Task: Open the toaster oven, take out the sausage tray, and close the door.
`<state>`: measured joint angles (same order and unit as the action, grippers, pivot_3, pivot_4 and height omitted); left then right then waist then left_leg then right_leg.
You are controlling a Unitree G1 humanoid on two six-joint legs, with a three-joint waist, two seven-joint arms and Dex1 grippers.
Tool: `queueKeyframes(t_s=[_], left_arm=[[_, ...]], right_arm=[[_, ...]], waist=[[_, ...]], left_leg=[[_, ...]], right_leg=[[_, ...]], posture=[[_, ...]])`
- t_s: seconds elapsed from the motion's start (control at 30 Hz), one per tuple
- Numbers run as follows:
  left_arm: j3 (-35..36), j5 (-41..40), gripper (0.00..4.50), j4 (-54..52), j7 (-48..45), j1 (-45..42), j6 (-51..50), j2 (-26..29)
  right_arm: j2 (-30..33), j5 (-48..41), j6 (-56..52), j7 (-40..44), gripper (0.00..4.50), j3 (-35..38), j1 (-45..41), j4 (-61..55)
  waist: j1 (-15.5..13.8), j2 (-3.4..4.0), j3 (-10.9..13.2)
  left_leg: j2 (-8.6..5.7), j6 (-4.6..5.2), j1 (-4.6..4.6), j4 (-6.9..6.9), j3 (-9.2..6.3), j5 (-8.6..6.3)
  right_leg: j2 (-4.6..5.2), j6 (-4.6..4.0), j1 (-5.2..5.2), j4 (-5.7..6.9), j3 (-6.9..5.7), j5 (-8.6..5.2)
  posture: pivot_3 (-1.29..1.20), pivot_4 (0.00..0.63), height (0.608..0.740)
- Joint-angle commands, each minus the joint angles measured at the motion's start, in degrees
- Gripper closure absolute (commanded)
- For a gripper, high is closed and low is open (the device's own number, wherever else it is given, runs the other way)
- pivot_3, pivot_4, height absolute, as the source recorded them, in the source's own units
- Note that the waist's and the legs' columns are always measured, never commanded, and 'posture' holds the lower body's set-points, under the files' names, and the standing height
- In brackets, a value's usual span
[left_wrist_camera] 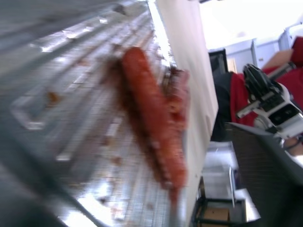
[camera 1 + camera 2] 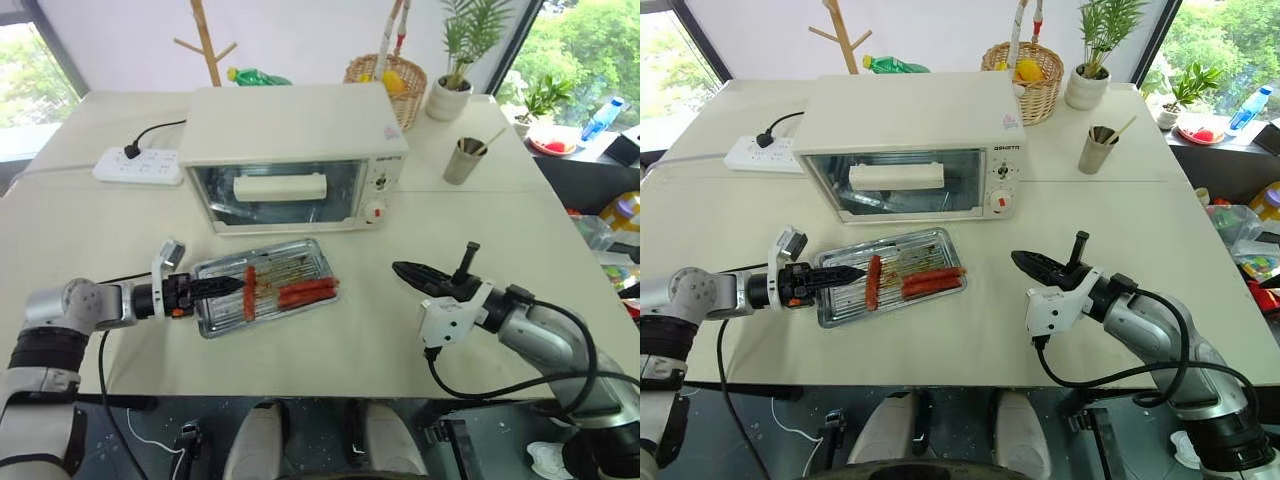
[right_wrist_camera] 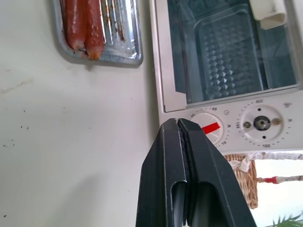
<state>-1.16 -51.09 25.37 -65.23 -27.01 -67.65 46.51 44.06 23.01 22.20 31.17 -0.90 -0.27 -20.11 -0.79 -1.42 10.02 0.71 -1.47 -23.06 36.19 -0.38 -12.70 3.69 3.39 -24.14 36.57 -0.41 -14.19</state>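
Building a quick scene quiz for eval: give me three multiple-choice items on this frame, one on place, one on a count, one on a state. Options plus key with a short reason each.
1. Where is the sausage tray?
A. Inside the toaster oven
B. On the table in front of the toaster oven
C. On top of the toaster oven

2. How many knobs are on the toaster oven's right panel?
A. One
B. Two
C. Four

3. What state is the door in?
A. Shut
B. Hanging fully open
C. Removed

Key:
1 B, the tray lies on the table below the oven front, the left pincer at its edge.
2 B, the right wrist view shows two dials, one with a red pointer.
3 A, the glass panel and its handle sit flush against the front.
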Motion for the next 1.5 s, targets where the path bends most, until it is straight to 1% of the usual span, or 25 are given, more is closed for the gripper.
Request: queueKeyframes(t_s=[0.03, 0.1, 0.17, 0.23, 0.33, 0.4, 0.43, 0.5, 0.6, 0.67, 0.73, 0.83, 0.97, 1.03, 1.13, 1.23, 1.3, 1.37, 1.4, 1.47, 1.5], left_arm=[[-0.95, 7.06, 0.04, 4.32, 1.51, 1.52, 3.08, 0.86], [1.13, 7.47, 0.04, 3.66, 1.09, 3.24, 3.57, 3.26], [2.17, 7.85, 0.04, 2.88, 0.86, 4.47, 4.11, 4.68], [2.94, 8.44, 0.04, 2.52, 0.82, 5.64, 4.83, 5.99], [4.92, 9.82, 0.04, 0.37, 0.38, 9.61, 7.56, 9.92], [6.04, 12.03, 0.04, -1.81, 0.45, 13.25, 12.03, 12.68], [6.70, 13.10, 0.04, -2.57, 0.68, 14.78, 14.18, 13.90], [8.08, 14.42, 0.04, -3.42, 0.81, 16.88, 17.31, 15.47], [11.33, 16.01, 0.04, -4.24, 0.59, 19.63, 20.76, 17.52], [14.81, 17.58, 0.04, -4.91, 1.71, 21.50, 24.56, 18.79], [18.68, 18.20, 0.04, -7.55, 2.04, 23.08, 27.99, 19.29], [24.48, 15.76, 0.04, -13.39, 1.87, 22.82, 28.56, 18.73], [29.28, 12.24, 0.04, -21.79, 2.93, 20.32, 28.17, 16.60], [30.02, 11.50, 0.04, -24.88, 3.41, 18.86, 29.05, 15.40], [29.89, 11.34, 0.04, -27.57, 2.63, 18.07, 29.36, 15.26], [30.70, 9.51, 0.04, -29.44, 1.22, 16.76, 27.40, 16.83], [31.22, 9.69, 0.04, -30.55, -1.09, 17.76, 27.65, 18.19], [32.12, 10.46, 0.04, -31.55, -3.93, 20.19, 28.62, 19.46], [32.82, 10.50, 0.04, -31.90, -4.89, 21.10, 28.65, 19.91], [34.35, 10.67, 0.04, -31.73, -5.99, 22.36, 28.30, 20.90], [35.29, 11.14, 0.01, -31.61, -6.76, 23.31, 28.39, 21.49]], right_arm=[[0.18, -0.53, 0.45, -0.78, 4.50, 1.60, -0.09, -1.61], [0.42, -1.20, 1.00, -0.62, 4.50, 1.40, -0.70, -0.25], [0.45, -1.41, 1.30, -0.57, 4.50, 1.14, -1.16, 0.51], [0.28, -1.33, 1.58, -0.62, 4.50, 0.70, -1.79, 1.21], [-0.36, -2.18, 2.57, -0.28, 4.50, -0.84, -3.65, 3.18], [-0.62, -3.67, 3.30, 0.57, 4.50, -1.98, -4.72, 4.33], [-0.72, -4.52, 3.43, 1.11, 4.50, -2.46, -5.11, 4.74], [-0.78, -5.52, 3.69, 1.78, 4.50, -3.17, -5.73, 5.31], [-0.88, -6.78, 3.59, 2.77, 4.50, -4.11, -6.45, 5.85], [-1.16, -10.27, 2.88, 4.55, 4.50, -4.76, -6.06, 5.59], [-1.44, -15.60, 0.73, 7.25, 4.50, -5.42, -4.96, 3.96], [-2.02, -22.98, -5.91, 10.73, 4.50, -5.69, -4.00, 0.05], [-3.21, -34.57, -21.99, 12.68, 4.50, -3.89, -4.21, -5.94], [-3.93, -41.03, -32.05, 11.22, 4.50, -1.90, -5.60, -7.67], [-4.40, -49.54, -46.16, 8.50, 4.50, 1.47, -8.31, -9.28], [-2.87, -62.94, -62.90, 6.54, 4.50, 7.10, -11.12, -8.96], [-0.95, -69.49, -69.62, 7.13, 4.50, 10.41, -11.98, -8.98], [1.58, -72.83, -71.85, 9.57, 4.50, 12.98, -11.63, -9.83], [3.11, -73.15, -71.94, 11.07, 4.50, 13.80, -11.05, -10.37], [6.52, -70.24, -69.54, 14.00, 4.50, 14.05, -9.11, -11.53], [8.16, -70.08, -68.83, 16.27, 4.26, 14.72, -7.85, -12.05]], waist=[[0.14, 0.10, -0.06], [0.39, 0.10, -0.06], [1.14, 0.11, -0.09], [1.80, 0.11, -0.09], [2.71, 0.10, -0.09], [3.34, 0.10, -0.08], [3.42, 0.09, -0.08], [3.35, 0.10, -0.08], [3.19, 0.11, -0.07], [3.19, 0.07, -0.04], [3.11, -0.06, 0.03], [2.30, -0.29, 0.15], [0.93, -0.40, 0.20], [0.61, -0.40, 0.20], [0.59, -0.40, 0.22], [0.51, -0.42, 0.25], [0.43, -0.43, 0.32], [0.44, -0.42, 0.33], [0.46, -0.39, 0.35], [0.42, -0.32, 0.40], [0.37, -0.36, 0.42]], left_leg=[[0.01, 0.00, 0.10, -0.01, 0.01, 0.00], [0.05, 0.01, 0.41, -0.08, 0.02, -0.01], [0.20, 0.08, 0.75, -0.18, 0.01, -0.06], [0.28, 0.09, 0.78, -0.27, -0.08, -0.07], [0.40, 0.09, 0.95, -0.50, -0.06, -0.07], [0.49, 0.10, 1.03, -0.67, -0.04, -0.07], [0.55, 0.10, 1.09, -0.79, -0.01, -0.07], [0.63, 0.10, 1.29, -1.03, 0.07, -0.07], [0.79, 0.10, 1.33, -1.13, 0.07, -0.07], [0.85, 0.09, 1.30, -1.16, 0.07, -0.07], [0.89, 0.09, 1.20, -1.18, 0.09, -0.08], [0.90, 0.09, 0.65, -1.06, 0.08, -0.07], [0.81, 0.09, 0.47, -0.95, 0.14, -0.07], [0.78, 0.08, 0.48, -0.95, 0.26, -0.07], [0.77, 0.08, 0.49, -0.93, 0.37, -0.07], [0.81, 0.08, 0.50, -0.98, 0.38, -0.08], [0.84, 0.08, 0.47, -1.00, 0.35, -0.08], [0.84, 0.09, 0.47, -1.04, 0.37, -0.08], [0.84, 0.10, 0.45, -1.05, 0.39, -0.09], [0.83, 0.15, 0.44, -1.05, 0.50, -0.12], [0.84, 0.16, 0.42, -1.05, 0.58, -0.12]], right_leg=[[-0.01, 0.03, 0.07, 0.00, 0.00, -0.02], [-0.05, 0.21, 0.30, 0.00, 0.00, -0.13], [-0.05, 0.22, 0.58, -0.07, 0.00, -0.15], [-0.08, 0.22, 0.59, -0.15, -0.01, -0.15], [-0.11, 0.19, 0.57, -0.16, 0.06, -0.13], [-0.16, 0.07, 0.54, -0.16, 0.07, -0.12], [-0.18, -0.12, 0.53, -0.17, 0.07, -0.06], [-0.26, -0.26, 0.55, -0.17, 0.10, -0.12], [-0.46, -0.33, 0.52, -0.17, 0.09, -0.26], [-0.49, -0.34, 0.48, -0.17, 0.08, -0.29], [-0.49, -0.36, 0.40, -0.17, 0.08, -0.28], [-0.48, -0.48, -0.07, -0.16, 0.06, -0.18], [-0.34, -0.50, -0.19, -0.17, 0.05, -0.15], [-0.21, -0.50, -0.18, -0.19, 0.06, -0.15], [-0.16, -0.49, -0.19, -0.20, 0.06, -0.14], [-0.20, -0.49, -0.22, -0.20, 0.04, -0.13], [-0.24, -0.49, -0.24, -0.20, 0.00, -0.13], [-0.24, -0.49, -0.26, -0.22, 0.00, -0.13], [-0.24, -0.49, -0.28, -0.25, 0.01, -0.14], [-0.25, -0.48, -0.28, -0.29, 0.01, -0.14], [-0.28, -0.48, -0.29, -0.30, 0.00, -0.15]], posture=[[0.00, 0.150, 0.740], [0.00, 0.150, 0.740], [0.00, 0.150, 0.740], [0.00, 0.150, 0.740], [0.00, 0.150, 0.740], [0.00, 0.150, 0.740], [0.00, 0.150, 0.740], [0.00, 0.150, 0.740], [0.00, 0.150, 0.740], [0.00, 0.150, 0.740], [0.00, 0.150, 0.740], [0.00, 0.150, 0.740], [0.00, 0.150, 0.740], [0.00, 0.150, 0.740], [0.00, 0.150, 0.740], [0.00, 0.150, 0.740], [0.00, 0.150, 0.740], [0.00, 0.150, 0.740], [0.00, 0.150, 0.740], [0.00, 0.150, 0.740], [0.00, 0.150, 0.740]])
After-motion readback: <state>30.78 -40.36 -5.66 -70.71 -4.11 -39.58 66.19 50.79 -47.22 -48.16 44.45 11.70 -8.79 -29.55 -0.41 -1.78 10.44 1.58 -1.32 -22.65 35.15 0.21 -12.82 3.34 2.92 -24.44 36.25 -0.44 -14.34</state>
